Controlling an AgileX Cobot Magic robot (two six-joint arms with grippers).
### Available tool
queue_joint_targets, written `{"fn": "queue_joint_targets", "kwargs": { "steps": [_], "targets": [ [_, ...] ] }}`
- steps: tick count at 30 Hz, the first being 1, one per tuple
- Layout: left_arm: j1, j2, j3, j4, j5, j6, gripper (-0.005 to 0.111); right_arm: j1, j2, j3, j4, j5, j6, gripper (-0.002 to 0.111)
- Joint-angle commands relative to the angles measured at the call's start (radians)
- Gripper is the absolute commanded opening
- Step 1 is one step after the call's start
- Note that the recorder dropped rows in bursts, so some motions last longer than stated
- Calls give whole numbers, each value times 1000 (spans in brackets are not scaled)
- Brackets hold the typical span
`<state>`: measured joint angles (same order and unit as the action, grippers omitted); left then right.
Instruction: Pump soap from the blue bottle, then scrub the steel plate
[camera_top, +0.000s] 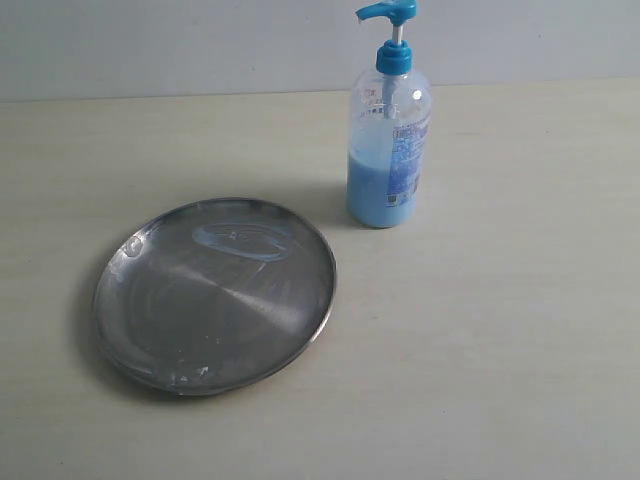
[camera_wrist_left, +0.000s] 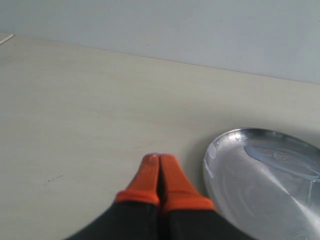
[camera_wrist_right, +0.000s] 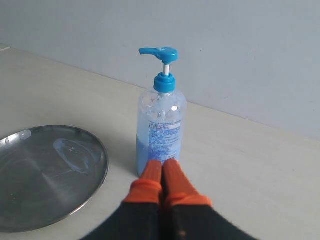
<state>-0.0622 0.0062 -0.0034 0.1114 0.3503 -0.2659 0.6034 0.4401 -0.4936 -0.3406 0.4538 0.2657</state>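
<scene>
The blue bottle (camera_top: 389, 130) stands upright at the back of the table, its pump head (camera_top: 387, 12) raised and light blue soap (camera_top: 372, 190) filling its lower part. The steel plate (camera_top: 214, 293) lies flat to its front left, with a pale smear (camera_top: 240, 240) near its far rim. Neither arm shows in the exterior view. My left gripper (camera_wrist_left: 159, 160) is shut and empty, held well above the table. My right gripper (camera_wrist_right: 163, 164) is shut and empty, in front of the bottle (camera_wrist_right: 161, 131); the plate (camera_wrist_right: 47, 175) lies off to one side.
The pale wooden table (camera_top: 500, 330) meets a plain grey wall (camera_top: 180, 45) behind the bottle. Small specks mark the plate's near rim (camera_top: 190, 375).
</scene>
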Motion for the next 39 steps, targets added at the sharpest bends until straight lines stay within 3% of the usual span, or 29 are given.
{"fn": "queue_joint_targets", "kwargs": {
  "steps": [1, 22, 39],
  "targets": [
    [2, -6, 3, 4, -1, 0, 0, 1, -6, 8, -1, -14, 0, 0],
    [2, -6, 3, 4, -1, 2, 0, 1, -6, 11, 12, -12, 0, 0],
    [2, -6, 3, 4, -1, 2, 0, -18, -111, 206, 30, -28, 0, 0]
  ]
}}
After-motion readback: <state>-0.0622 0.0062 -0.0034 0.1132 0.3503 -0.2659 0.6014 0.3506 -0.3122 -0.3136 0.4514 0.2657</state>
